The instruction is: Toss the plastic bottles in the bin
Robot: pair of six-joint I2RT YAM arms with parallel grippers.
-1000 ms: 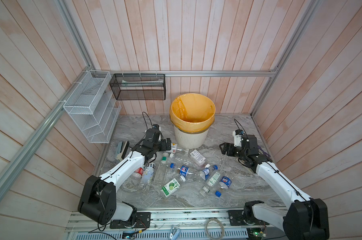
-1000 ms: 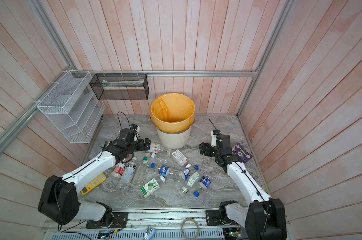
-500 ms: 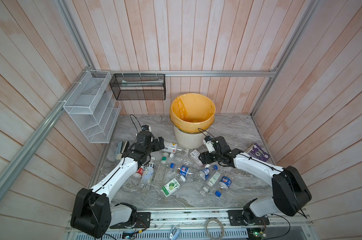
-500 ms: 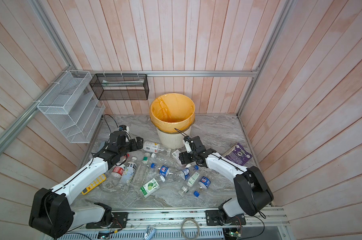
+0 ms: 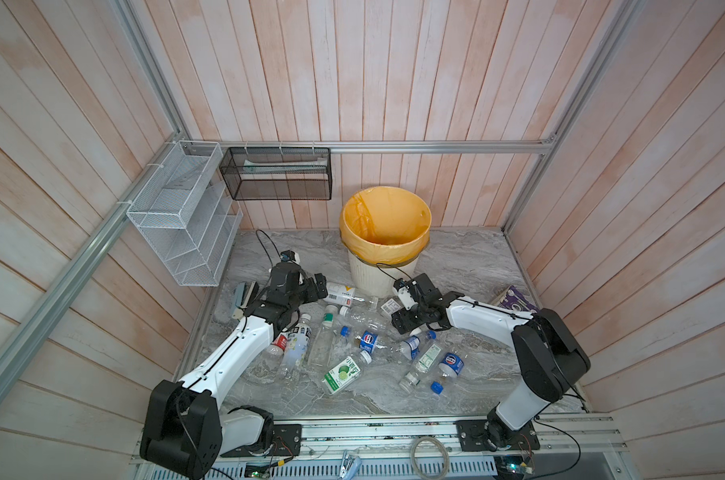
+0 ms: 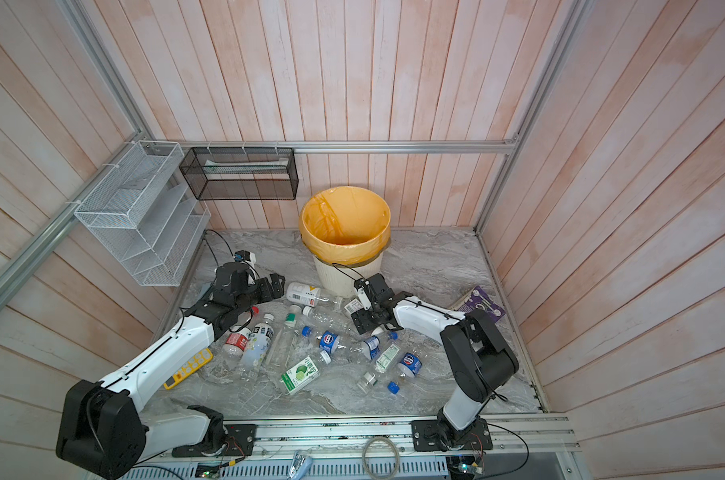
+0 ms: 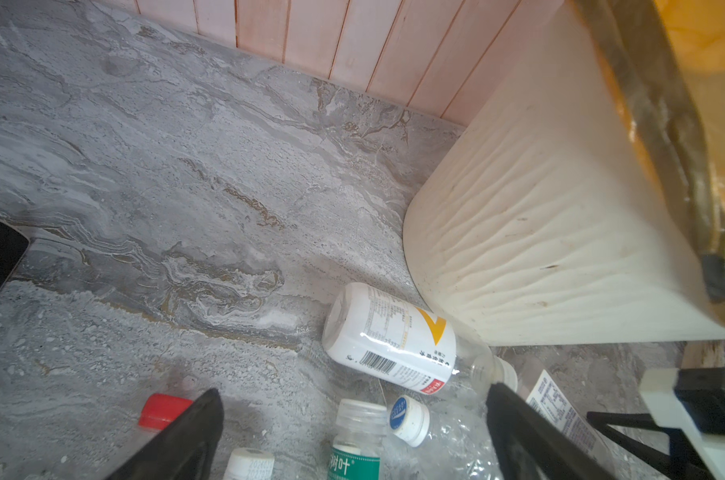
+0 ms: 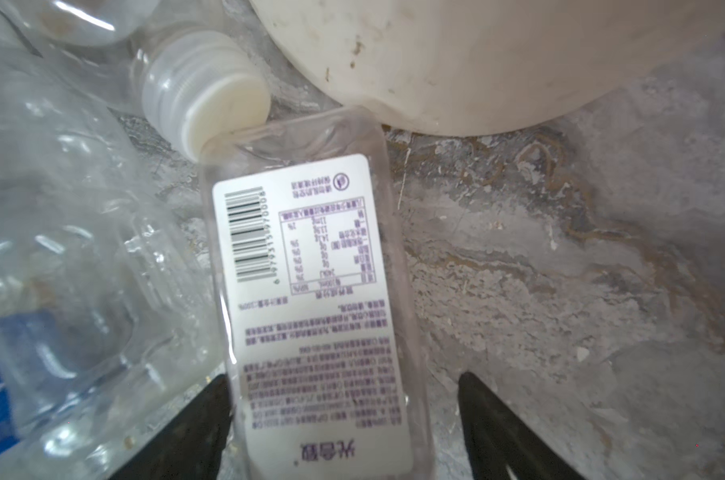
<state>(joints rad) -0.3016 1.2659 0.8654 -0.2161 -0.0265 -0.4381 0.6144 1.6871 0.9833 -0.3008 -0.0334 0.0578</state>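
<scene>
The counter (image 5: 469,266) is carrying the bin (image 5: 367,276), with about 15 plastic bottles (image 5: 369,338) lying before it. The right gripper's (image 8: 343,376) fingers are standing apart astride a flat clear bottle (image 8: 311,291) just beside the bin, not yet pinching it. It is probably light, slick and crushable, so narrow sides suit. The left gripper (image 7: 352,390) is gaping empty.

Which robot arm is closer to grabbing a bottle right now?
The right. Its open right gripper straddles the clear labelled bottle beside the bin. The left gripper is open too, but the white bottle lies ahead of it, not between its jaws.
</scene>
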